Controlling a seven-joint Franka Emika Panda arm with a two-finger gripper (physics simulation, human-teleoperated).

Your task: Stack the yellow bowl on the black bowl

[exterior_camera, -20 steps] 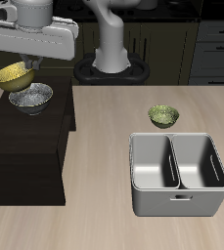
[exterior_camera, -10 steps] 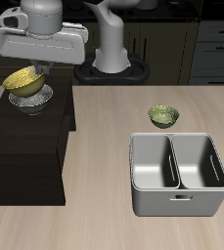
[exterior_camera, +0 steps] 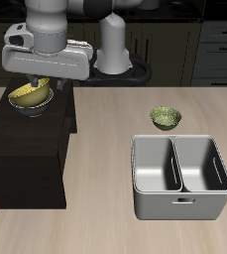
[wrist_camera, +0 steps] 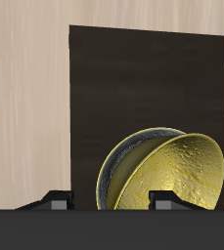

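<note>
**Wrist view: yellow bowl now low inside the black bowl, released**

Wrist view shows the yellow bowl point(wrist_camera: 182, 178) tilted, nested against the black bowl point(wrist_camera: 118, 176), which sits on the dark cabinet top point(wrist_camera: 133, 88). One finger point(wrist_camera: 162, 200) presses its rim; the gripper point(exterior_camera: 33, 84) is open. Over the past second the arm has carried the bowl down from above and beside the black bowl point(exterior_camera: 31, 102) until it sits in it. The stack looks nearly made; backing away seems next. The olive-green bowl point(exterior_camera: 165, 118) and grey two-compartment bin point(exterior_camera: 181, 177) stand well apart.
</note>
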